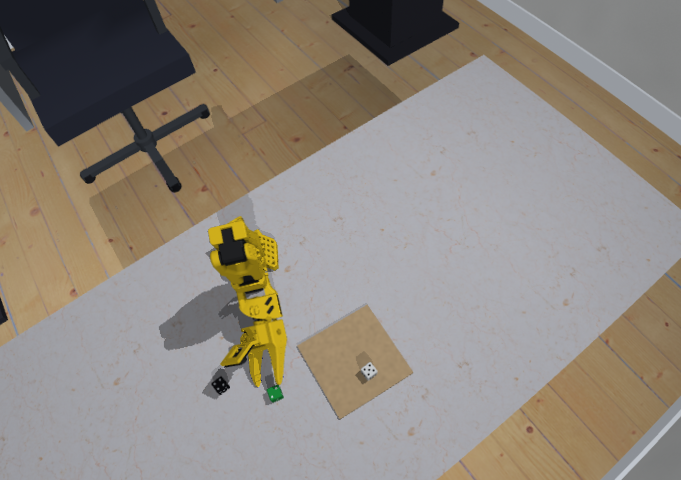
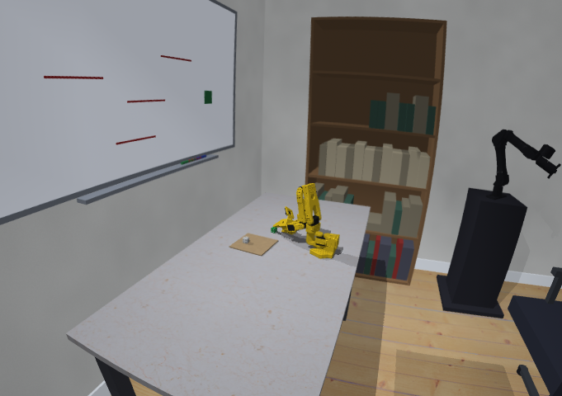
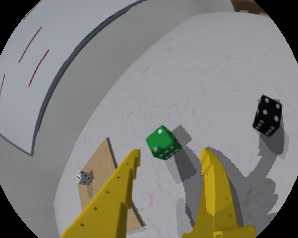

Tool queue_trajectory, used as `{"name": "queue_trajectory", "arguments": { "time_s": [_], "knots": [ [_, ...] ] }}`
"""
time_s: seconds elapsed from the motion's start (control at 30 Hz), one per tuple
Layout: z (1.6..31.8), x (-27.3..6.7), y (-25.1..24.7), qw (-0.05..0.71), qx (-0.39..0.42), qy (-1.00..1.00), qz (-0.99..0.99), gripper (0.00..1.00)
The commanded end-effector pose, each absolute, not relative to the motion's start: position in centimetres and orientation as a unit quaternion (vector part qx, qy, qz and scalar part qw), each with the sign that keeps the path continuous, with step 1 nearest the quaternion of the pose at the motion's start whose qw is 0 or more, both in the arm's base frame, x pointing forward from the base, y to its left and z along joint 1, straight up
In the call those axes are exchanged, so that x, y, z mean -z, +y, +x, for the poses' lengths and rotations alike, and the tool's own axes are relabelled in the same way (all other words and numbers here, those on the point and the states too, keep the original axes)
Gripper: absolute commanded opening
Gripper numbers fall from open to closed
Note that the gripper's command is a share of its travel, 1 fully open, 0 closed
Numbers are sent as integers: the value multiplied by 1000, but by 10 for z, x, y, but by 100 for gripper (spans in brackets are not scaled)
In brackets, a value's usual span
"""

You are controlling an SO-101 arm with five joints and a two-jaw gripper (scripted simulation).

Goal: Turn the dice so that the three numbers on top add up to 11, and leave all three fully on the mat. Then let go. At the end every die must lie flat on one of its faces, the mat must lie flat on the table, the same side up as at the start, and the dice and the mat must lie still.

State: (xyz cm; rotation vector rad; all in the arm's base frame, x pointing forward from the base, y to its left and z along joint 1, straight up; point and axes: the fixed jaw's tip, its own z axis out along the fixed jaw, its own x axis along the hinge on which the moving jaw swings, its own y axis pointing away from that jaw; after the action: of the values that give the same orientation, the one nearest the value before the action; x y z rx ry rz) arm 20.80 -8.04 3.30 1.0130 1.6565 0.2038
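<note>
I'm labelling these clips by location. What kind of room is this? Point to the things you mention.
Probably an office or study: a whiteboard [image 2: 103, 111] hangs on the wall, a tall bookcase [image 2: 309, 107] holds books, and a dark chair [image 1: 97, 73] stands by the table [image 1: 465, 226] [image 2: 225, 317].

I read five pips on the white die's [image 1: 368, 370] [image 2: 246, 239] [image 3: 84, 178] top, nearer the worktop's [image 1: 465, 226] [image 2: 243, 299] [image 3: 214, 59] whiteboard-side edge (the green die [image 1: 274, 393] [image 2: 273, 229] [image 3: 163, 143] shows two).

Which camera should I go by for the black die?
The wrist view: there the black die with white pips is largest, with pips readable on several sides. The top view shows it small, beside the pincer; I can't make it out in the exterior view.
</note>
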Motion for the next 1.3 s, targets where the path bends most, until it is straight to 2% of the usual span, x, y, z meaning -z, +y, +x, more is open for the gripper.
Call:
{"name": "queue_trajectory", "arguments": {
  "time_s": [0.0,0.43,1.0,1.27],
  "knots": [
    [198,-49,-76,561,-174,629,510,29],
    [201,-47,-77,561,-174,628,510,29],
    [217,-25,-82,524,-186,626,547,29],
    [231,-8,-86,490,-144,678,529,29]
  ]
}}
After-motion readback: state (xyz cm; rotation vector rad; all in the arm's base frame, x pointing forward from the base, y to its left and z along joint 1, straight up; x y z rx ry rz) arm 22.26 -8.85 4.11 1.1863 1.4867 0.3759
